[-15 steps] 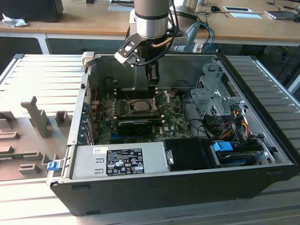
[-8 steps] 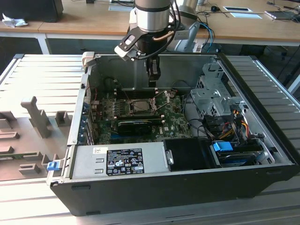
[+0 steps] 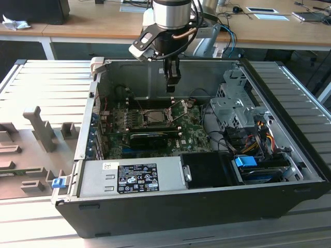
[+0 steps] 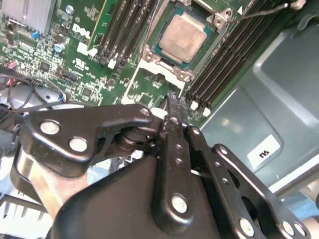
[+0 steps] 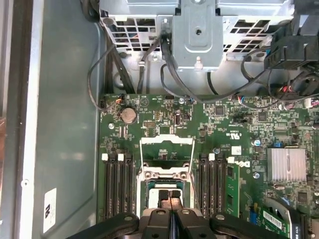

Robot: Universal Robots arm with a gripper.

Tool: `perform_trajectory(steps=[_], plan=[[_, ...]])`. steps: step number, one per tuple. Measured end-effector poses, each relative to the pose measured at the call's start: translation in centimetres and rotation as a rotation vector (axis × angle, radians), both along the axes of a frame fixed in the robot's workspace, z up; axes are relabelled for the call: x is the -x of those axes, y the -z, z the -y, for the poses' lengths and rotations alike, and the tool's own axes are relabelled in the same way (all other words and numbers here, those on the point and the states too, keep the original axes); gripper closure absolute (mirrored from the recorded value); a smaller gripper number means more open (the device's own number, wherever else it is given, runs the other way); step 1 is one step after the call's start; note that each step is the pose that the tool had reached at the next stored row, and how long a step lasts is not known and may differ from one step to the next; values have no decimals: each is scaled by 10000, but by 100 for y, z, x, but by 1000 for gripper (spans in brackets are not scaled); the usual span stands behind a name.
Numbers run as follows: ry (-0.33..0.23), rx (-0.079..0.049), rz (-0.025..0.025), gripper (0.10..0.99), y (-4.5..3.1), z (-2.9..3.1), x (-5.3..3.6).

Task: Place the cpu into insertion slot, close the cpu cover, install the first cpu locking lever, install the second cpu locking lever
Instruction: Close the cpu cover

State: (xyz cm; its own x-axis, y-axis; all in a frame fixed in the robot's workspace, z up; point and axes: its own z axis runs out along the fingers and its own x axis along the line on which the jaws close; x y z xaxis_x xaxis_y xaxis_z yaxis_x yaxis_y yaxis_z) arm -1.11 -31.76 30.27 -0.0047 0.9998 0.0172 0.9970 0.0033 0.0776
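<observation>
Green circuit board [image 4: 89, 79] surrounds square silvery cpu [image 4: 183, 36] inside the insertion slot [image 4: 151, 54].

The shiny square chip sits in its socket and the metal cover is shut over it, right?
Not quite. The pale grey square chip does sit in the metal-framed square socket, but the silver metal cover frame is flipped open, as the first wrist view shows.

Open air lies above the insertion slot [image 3: 155, 117], under the end effector [image 3: 171, 89]. The opened cpu cover [image 5: 167, 141] stands at one edge, memory slots [image 5: 117, 186] flank it, and a drive cage [image 3: 232, 108] and cables [image 3: 261, 135] crowd the exterior view's right.
</observation>
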Motion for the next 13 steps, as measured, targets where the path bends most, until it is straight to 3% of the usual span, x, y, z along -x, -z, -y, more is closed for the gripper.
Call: perform_trajectory(steps=[1, 5, 6, 7, 8, 13], plan=[[-1, 0, 0, 980, 0, 0, -10], [36, 4, -4, 980, 11, 0, -258], [42, 16, -6, 980, 19, 0, -283], [45, 18, -5, 980, 37, 0, -304], [43, 20, -6, 980, 129, 1, -305], [43, 19, -5, 980, 206, 42, -305]])
